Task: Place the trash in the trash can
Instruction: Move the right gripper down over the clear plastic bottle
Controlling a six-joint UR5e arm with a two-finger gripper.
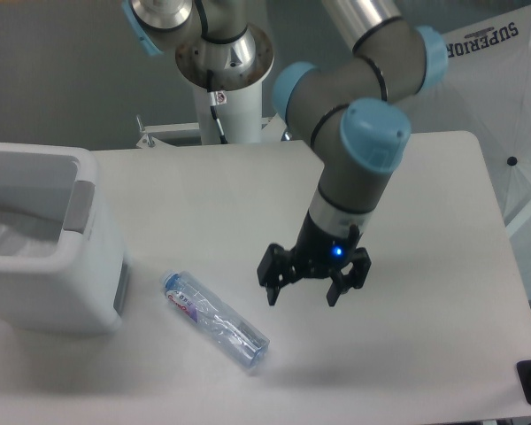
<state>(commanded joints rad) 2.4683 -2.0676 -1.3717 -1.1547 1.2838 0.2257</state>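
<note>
Hand (303,297) hung open, empty, right of bottle (216,320) on table (425,221); should align fingers across bottle's body before descending.

A: any readable text?
B: "SUPERIOR", dark caps on the white umbrella (478,80) past the table's far right corner. Bottle (214,319) label has red/blue print, too blurred to read.

One fixed view only, set high and looking steeply down across the tabletop (425,221) toward the arm's base at the far edge. Middling distance, nearly whole tabletop framed.
</note>
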